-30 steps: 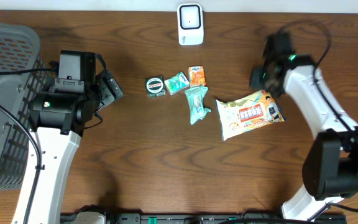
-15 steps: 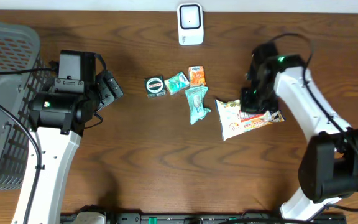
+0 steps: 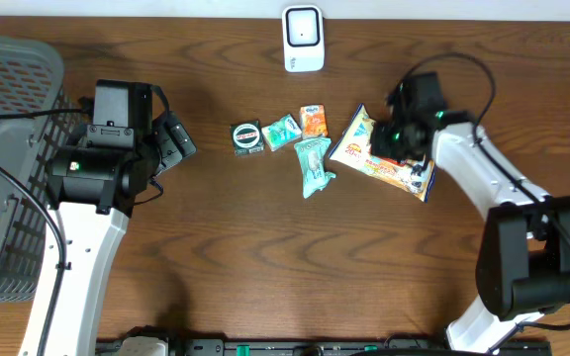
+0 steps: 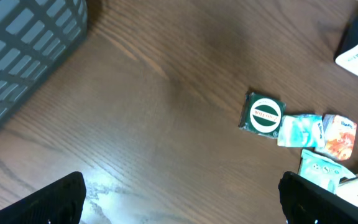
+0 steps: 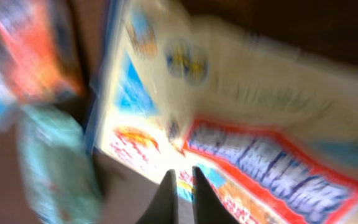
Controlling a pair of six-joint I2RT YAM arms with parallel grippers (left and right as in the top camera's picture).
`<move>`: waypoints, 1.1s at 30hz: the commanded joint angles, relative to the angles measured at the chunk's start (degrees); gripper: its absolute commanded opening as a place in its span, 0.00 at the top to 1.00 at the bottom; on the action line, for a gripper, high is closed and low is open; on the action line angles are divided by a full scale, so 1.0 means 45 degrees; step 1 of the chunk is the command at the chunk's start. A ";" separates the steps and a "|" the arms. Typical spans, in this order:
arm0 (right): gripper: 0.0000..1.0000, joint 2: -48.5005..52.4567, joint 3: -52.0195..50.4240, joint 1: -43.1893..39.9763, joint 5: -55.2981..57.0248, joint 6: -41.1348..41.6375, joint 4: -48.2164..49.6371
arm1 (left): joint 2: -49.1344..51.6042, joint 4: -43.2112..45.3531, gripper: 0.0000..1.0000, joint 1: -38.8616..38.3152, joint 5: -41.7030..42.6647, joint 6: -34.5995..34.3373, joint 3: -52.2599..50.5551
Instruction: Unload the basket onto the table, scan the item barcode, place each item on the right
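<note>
Snack bag (image 3: 352, 146) is lying right of centre on the table (image 3: 265, 257), just beside the small sachets (image 3: 282, 131), with one edge tipping up. I am holding it with the right gripper (image 5: 180, 193), whose fingers are standing nearly together, pinching the film as far as the blurred wrist view lets me judge. The left gripper (image 4: 182, 199) is hanging wide with nothing in it, near the basket (image 3: 8, 148).

I am reading this as the carry step: the bag is gripped but well apart from the white scanner (image 3: 303, 40) at the table's far edge. Next I am needing to bring it over and turn the barcode side toward the scanner's window; I cannot tell where the barcode is printed.

The bag is looking like a glossy, crinkly, pillow-shaped film pack, soft enough to be sagging or twisting from a single pinch.
</note>
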 commanded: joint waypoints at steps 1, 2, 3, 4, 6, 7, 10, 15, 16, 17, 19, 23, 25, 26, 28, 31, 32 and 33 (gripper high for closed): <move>0.73 -0.0078 0.2249 -0.0835 0.0214 -0.0005 -0.1370 | -0.0019 -0.0049 0.02 0.0053 -0.0078 0.0126 0.0175; 0.67 -0.0083 0.2696 -0.1137 0.0311 -0.0306 -0.1880 | -0.0019 -0.0049 0.02 0.0053 -0.0078 0.0126 0.0175; 0.55 -0.0083 0.2987 -0.1496 0.0359 -0.0563 -0.2317 | -0.0019 -0.0049 0.02 0.0053 -0.0078 0.0126 0.0175; 0.40 -0.0078 0.3031 -0.1821 0.0359 -0.0763 -0.2589 | -0.0019 -0.0049 0.02 0.0053 -0.0078 0.0126 0.0175; 0.19 -0.0024 0.2948 -0.2443 0.0355 -0.1311 -0.3157 | -0.0019 -0.0049 0.02 0.0053 -0.0078 0.0126 0.0175; 0.16 0.0019 0.2866 -0.2686 0.0301 -0.1583 -0.3337 | -0.0019 -0.0049 0.02 0.0053 -0.0078 0.0126 0.0175; 0.12 0.0287 0.2404 -0.3337 -0.0763 -0.2589 -0.3079 | -0.0019 -0.0049 0.02 0.0053 -0.0078 0.0126 0.0175; 0.05 0.1345 0.2064 -0.3517 -0.3147 -0.4221 -0.1530 | -0.0019 -0.0049 0.02 0.0053 -0.0078 0.0126 0.0175; 0.03 0.1719 0.2064 -0.3478 -0.3381 -0.4342 -0.1132 | -0.0019 -0.0049 0.02 0.0053 -0.0078 0.0126 0.0175; 0.01 0.1991 0.2064 -0.3453 -0.3517 -0.4352 -0.0899 | -0.0019 -0.0049 0.02 0.0053 -0.0078 0.0126 0.0175; 0.03 0.3016 0.2064 -0.3385 -0.4216 -0.4362 -0.0408 | -0.0019 -0.0049 0.02 0.0053 -0.0078 0.0126 0.0175; 0.31 0.4027 0.2064 -0.3390 -0.4648 -0.4367 -0.1467 | -0.0019 -0.0049 0.02 0.0053 -0.0078 0.0126 0.0175; 0.42 0.3959 0.2084 -0.3390 -0.4648 -0.4741 -0.2448 | -0.0019 -0.0049 0.02 0.0053 -0.0078 0.0126 0.0175; 0.45 0.3847 0.2089 -0.3390 -0.4643 -0.4852 -0.2939 | -0.0019 -0.0049 0.02 0.0053 -0.0078 0.0126 0.0175; 0.46 0.3483 0.2089 -0.3390 -0.4619 -0.5051 -0.3993 | -0.0019 -0.0049 0.02 0.0053 -0.0078 0.0126 0.0175; 0.41 0.2283 0.2089 -0.3390 -0.4483 -0.5304 -0.5430 | -0.0019 -0.0049 0.02 0.0053 -0.0078 0.0126 0.0175; 0.39 0.1894 0.2089 -0.3385 -0.4294 -0.5294 -0.5484 | -0.0019 -0.0049 0.02 0.0053 -0.0078 0.0126 0.0175; 0.33 0.1423 0.2089 -0.3390 -0.4061 -0.5294 -0.5440 | -0.0019 -0.0049 0.02 0.0053 -0.0078 0.0126 0.0175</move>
